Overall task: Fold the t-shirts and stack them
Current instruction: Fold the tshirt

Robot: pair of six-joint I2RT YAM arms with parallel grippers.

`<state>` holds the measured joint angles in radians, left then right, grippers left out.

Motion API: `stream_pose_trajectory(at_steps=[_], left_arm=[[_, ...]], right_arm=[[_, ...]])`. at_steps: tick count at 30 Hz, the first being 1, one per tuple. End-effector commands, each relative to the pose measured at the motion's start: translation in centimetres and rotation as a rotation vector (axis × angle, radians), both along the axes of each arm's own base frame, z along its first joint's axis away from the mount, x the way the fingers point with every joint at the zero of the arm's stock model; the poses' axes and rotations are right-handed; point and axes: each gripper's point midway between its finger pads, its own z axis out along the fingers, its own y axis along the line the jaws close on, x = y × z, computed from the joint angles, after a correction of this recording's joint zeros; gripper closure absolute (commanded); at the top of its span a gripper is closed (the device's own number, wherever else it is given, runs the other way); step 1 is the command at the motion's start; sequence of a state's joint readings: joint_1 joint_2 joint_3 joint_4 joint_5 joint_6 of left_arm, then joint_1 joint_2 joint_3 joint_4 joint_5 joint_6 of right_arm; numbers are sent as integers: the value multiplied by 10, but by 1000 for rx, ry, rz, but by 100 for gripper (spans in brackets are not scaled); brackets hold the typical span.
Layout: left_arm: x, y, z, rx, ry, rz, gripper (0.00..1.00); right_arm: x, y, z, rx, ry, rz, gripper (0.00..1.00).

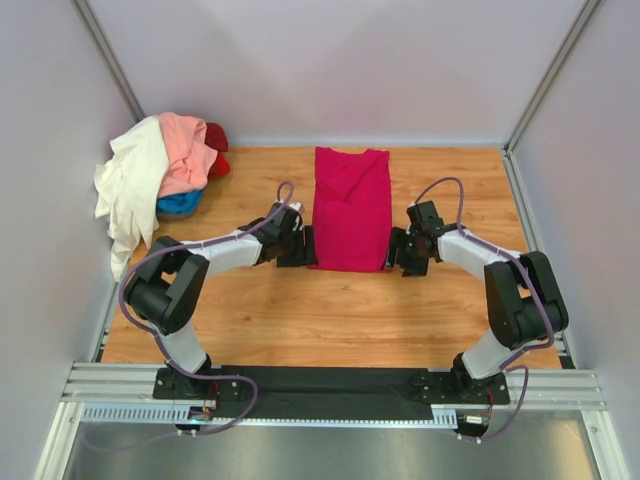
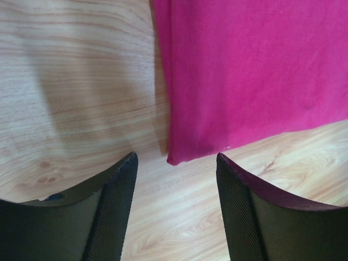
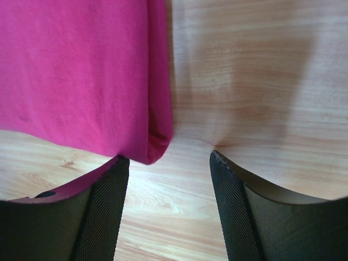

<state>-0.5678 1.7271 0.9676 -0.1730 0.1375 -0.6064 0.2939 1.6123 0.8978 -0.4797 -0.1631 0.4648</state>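
A magenta-pink t-shirt lies folded into a long narrow strip in the middle of the wooden table. My left gripper is open at its near left corner, which shows just ahead of the jaws in the left wrist view. My right gripper is open at its near right corner, which shows in the right wrist view with a folded edge. Neither gripper holds cloth. A pile at the far left holds a cream-white shirt, a salmon pink shirt, a blue shirt and a red shirt.
The wooden table is walled by grey panels at the back and sides. A metal rail carries both arm bases at the near edge. The cream-white shirt hangs over the table's left edge.
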Motion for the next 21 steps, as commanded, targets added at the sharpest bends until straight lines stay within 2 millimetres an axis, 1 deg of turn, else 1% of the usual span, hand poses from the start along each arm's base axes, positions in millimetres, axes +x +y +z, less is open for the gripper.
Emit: stream_pose_trajectory(at_steps=[1,4,8,11,12,14,15,17,18,21], left_arm=[[2,-5,-2,-27,-14,0,34],[0,-3,-8,-19,-7,7,36],[-1,0,-15,-2,2,10,37],[-1,1,-15,2,1,12,40],[-1,2,-15,3,1,13,43],[0,3,-15,10,-3,15,48],[-1,3,-16,11,-3,12,52],[0,3,-18,14,-1,15,59],[1,2,-18,13,-2,13,60],[1,-1,-21,4,6,8,63]], right_arm=[[8,10,-3,46,-46,-5,37],[11,9,-9,44,-46,-21,39],[17,11,-15,45,-42,-30,49],[17,11,-18,47,-37,-32,63],[17,10,-19,41,-38,-33,72],[16,8,-20,31,-35,-37,80],[15,8,-19,28,-34,-37,85],[15,7,-20,25,-30,-38,91],[14,7,-20,26,-30,-37,94],[12,8,-21,26,-26,-32,100]])
